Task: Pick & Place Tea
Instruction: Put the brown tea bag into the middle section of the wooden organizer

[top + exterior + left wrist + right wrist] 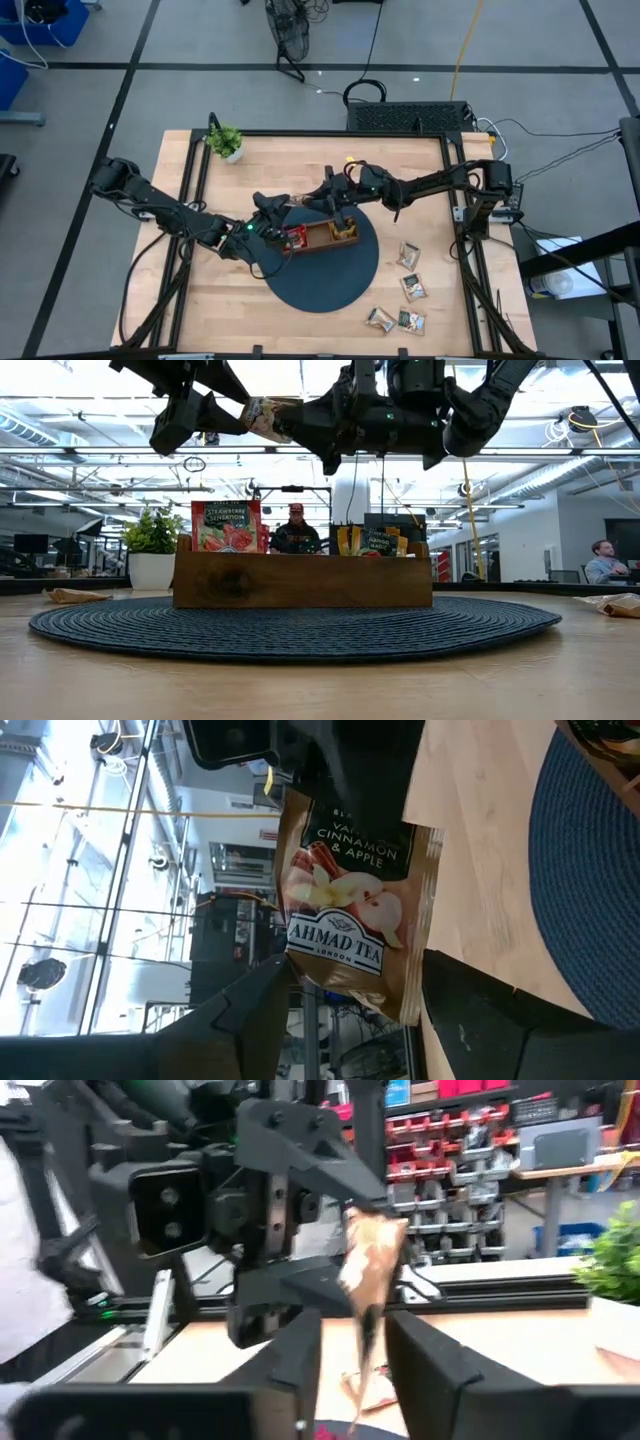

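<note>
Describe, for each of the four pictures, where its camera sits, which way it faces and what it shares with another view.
High view: above the table, looking straight down; both arms meet over the wooden tray.
Low view: at table-top height, level across the mat into the room; both arms overhead.
Left wrist view: past the left gripper at the sachet.
Right wrist view: past the right gripper, facing the left gripper.
Shared: both wrist views show that sachet.
</note>
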Action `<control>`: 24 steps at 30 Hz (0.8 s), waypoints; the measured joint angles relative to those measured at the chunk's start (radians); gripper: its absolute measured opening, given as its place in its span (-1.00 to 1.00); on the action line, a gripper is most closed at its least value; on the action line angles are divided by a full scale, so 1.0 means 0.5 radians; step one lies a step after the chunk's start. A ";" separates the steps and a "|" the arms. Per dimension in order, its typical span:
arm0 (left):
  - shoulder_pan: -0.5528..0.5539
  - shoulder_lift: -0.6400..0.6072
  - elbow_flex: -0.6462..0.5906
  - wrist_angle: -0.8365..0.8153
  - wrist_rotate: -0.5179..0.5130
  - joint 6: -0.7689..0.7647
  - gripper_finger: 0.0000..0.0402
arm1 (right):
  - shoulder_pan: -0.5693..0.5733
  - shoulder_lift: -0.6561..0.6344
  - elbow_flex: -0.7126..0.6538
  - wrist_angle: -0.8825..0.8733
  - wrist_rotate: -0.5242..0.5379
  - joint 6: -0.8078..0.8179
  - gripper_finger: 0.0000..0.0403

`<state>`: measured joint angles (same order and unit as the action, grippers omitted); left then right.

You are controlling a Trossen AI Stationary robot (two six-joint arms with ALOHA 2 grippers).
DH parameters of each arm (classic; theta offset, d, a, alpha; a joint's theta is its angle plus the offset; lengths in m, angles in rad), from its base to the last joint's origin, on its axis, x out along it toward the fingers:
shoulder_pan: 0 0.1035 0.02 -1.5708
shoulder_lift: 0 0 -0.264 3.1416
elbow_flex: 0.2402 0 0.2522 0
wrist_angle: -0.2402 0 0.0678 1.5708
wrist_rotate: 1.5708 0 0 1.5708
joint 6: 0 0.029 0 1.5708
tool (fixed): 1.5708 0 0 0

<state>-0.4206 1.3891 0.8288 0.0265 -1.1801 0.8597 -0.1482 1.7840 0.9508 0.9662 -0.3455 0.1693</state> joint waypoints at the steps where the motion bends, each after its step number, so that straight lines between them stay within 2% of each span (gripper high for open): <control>1: 0.000 0.000 0.000 0.000 0.000 -0.001 0.12 | 0.001 0.000 0.000 0.002 0.020 -0.013 -0.65; 3: 0.000 0.000 0.000 0.000 0.000 -0.012 0.12 | 0.007 0.000 0.000 0.003 0.064 -0.072 -0.88; 4: 0.000 0.000 0.000 0.000 0.000 -0.020 0.12 | 0.014 0.000 0.000 0.004 0.085 -0.111 -0.93; 8: -0.001 0.000 0.000 0.000 -0.007 -0.126 0.12 | 0.083 -0.001 0.000 0.007 0.219 -0.231 -0.97; 11: -0.006 0.000 0.000 -0.002 -0.008 -0.278 0.12 | 0.148 -0.078 0.002 -0.181 0.396 -0.375 -0.98; 15: -0.050 0.000 0.000 0.000 -0.186 -0.363 0.12 | 0.245 -0.252 0.004 -0.541 0.700 -0.560 -0.99; 18: -0.080 0.000 0.000 0.000 -0.295 -0.385 0.12 | 0.317 -0.396 0.007 -0.836 0.804 -0.619 -0.99; 21: -0.094 0.000 0.000 -0.001 -0.369 -0.617 0.12 | 0.391 -0.530 0.145 -1.351 0.852 -0.576 -0.99; 24: -0.092 0.000 -0.001 -0.088 -0.411 -0.947 0.12 | 0.501 -0.548 0.456 -2.048 1.102 -0.597 -0.99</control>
<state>-0.4667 1.3891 0.8284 -0.0174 -1.3858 0.3859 0.1023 1.5101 1.1789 -0.0576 0.2056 -0.1292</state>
